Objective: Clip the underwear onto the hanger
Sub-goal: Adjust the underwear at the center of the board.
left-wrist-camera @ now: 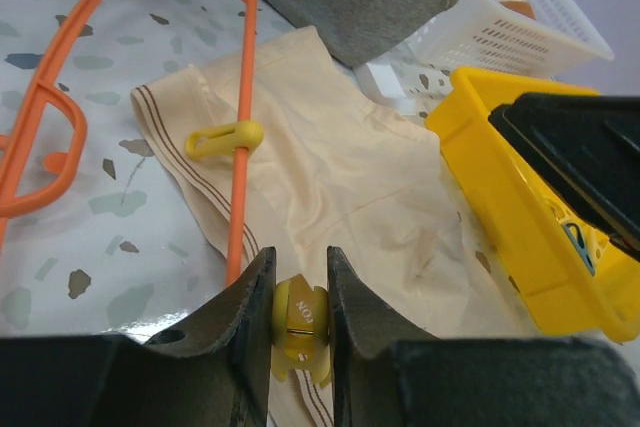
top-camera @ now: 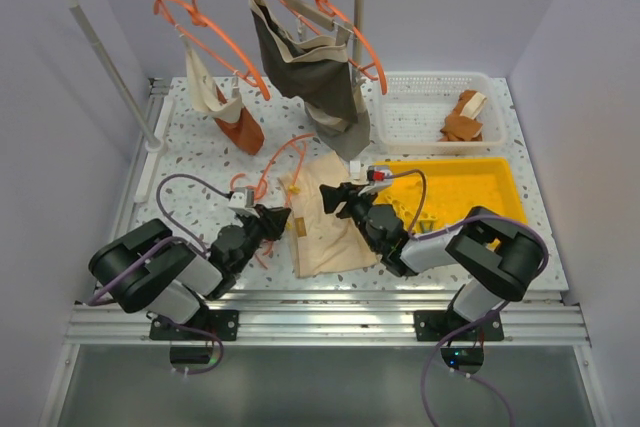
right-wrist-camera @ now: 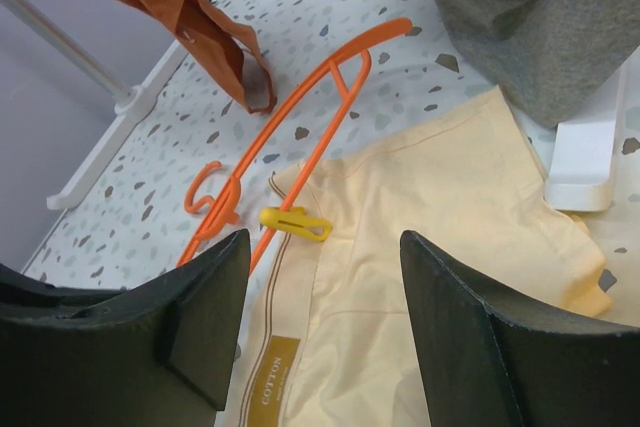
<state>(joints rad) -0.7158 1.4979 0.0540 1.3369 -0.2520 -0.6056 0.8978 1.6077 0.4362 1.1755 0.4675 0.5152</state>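
On the speckled table (top-camera: 190, 147), beside the yellow tray (top-camera: 480, 187), the underwear (top-camera: 330, 222) is laid flat between the two arms, with its waistband turned toward the left arm. Along that waistband the hanger (left-wrist-camera: 246, 67) is stretched out on the table, its long bar lying over the edge of the cloth. The step in hand is judged to be the second clipping. One yellow clip (left-wrist-camera: 224, 139) is seen seated over the bar and the waistband. A second yellow clip (left-wrist-camera: 300, 325) is pinched between the fingers of the left gripper (left-wrist-camera: 300, 277), low over the cloth and just beside the near end of the bar. Whether this clip's mouth is squeezed apart cannot be told, since it is hidden behind the fingers. The right gripper (right-wrist-camera: 322, 277) is held above the underwear with its jaws spread and nothing between them. For the next move, the held clip would need to be brought over bar and waistband together, apart from the seated clip. It should be released only once both are inside its mouth, and the cloth may need to be steadied by the free gripper.
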